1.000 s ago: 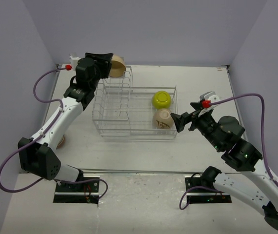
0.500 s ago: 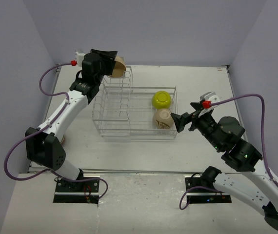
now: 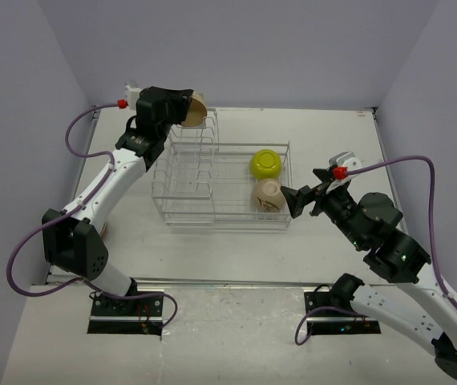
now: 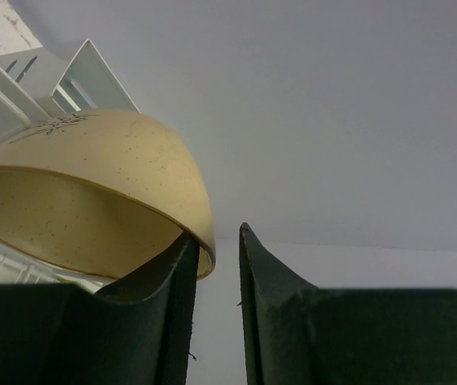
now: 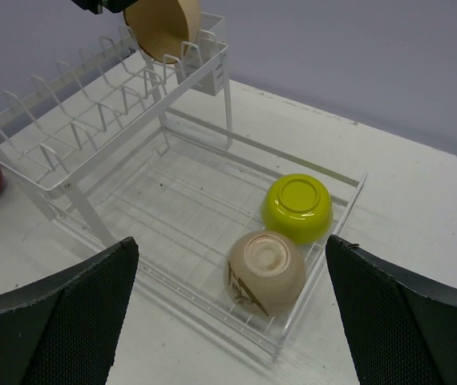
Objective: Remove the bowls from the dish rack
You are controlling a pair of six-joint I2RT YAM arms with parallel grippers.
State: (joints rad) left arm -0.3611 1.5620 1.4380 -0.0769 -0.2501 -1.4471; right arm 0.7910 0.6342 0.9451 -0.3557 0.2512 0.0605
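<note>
Left hand (image 3: 179,107) shifted, closing on tan bowl (image 3: 196,110); right hand (image 3: 293,200) spread; white table (image 3: 333,136), lilac walls (image 3: 244,48).

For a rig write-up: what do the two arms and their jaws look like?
The left arm and the right arm have white links and black joints. A purple cable loops along each, with a red cap near the wrist. The jaws are matte black wedges.

Your left gripper (image 3: 183,109) is closing on the tan bowl (image 3: 196,111) at the far left corner of the dish rack (image 3: 187,175). A yellow-green bowl (image 3: 265,164) and a beige bowl (image 3: 266,196) sit in its basket, your right gripper (image 3: 292,200) just beside.
</note>
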